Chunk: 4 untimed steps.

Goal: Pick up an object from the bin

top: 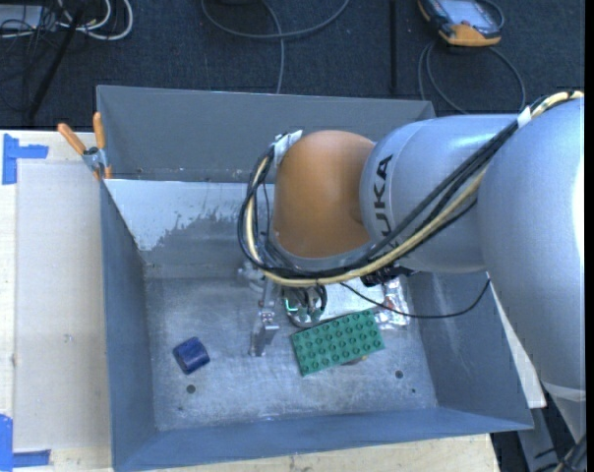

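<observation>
Camera view gives us the grey metal bin (pixel 169 229) from above, and we take the green studded plate (pixel 338 342) on its floor as our landmark. That plate is flat and rectangular, covered in rows of round studs. It lies askew, its right end higher in the view than its left.

The gripper (pixel 265 340) is down inside the bin just left of the plate's left end, beside the plate rather than over it. We cannot tell whether it touches the floor. Nor can we tell whether the gripper stands apart or together, since its metal parts bunch in shadow under the wrist.

Well to the left of the plate, past the gripper, a small dark blue block (pixel 190 354) lies alone on the floor. Just beyond the plate's upper right corner rests a crumpled silvery thing (pixel 396 305), partly under the arm. Above the plate, the wrist's orange cover (pixel 317 200) and looping black and pale cables (pixel 250 229) hide the back of the floor.
</observation>
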Tool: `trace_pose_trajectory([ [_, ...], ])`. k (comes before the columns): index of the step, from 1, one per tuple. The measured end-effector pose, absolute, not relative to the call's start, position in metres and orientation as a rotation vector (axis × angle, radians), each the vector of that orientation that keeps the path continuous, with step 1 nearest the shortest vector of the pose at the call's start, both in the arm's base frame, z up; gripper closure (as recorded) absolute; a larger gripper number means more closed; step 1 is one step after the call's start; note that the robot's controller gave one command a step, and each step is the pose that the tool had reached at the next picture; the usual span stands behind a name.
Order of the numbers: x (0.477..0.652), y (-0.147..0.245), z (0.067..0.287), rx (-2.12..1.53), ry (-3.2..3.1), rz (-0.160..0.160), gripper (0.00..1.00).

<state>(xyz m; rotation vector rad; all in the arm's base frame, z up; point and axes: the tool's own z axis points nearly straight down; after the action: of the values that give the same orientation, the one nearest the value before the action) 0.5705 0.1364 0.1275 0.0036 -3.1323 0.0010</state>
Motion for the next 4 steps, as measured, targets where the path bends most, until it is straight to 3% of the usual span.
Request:
trace_pose_trajectory([
  [1, 0.599, 0.073, 0.118, 0.060, -3.142, 0.003, 0.00],
  [2, 0.548, -0.003, 0.140, 0.433, -3.109, 0.003, 0.00],
  [3, 0.563, -0.013, 0.072, 1.051, -2.957, -0.004, 0.00],
  [4, 0.564, -0.013, 0.074, 1.044, -2.965, -0.004, 1.00],
])
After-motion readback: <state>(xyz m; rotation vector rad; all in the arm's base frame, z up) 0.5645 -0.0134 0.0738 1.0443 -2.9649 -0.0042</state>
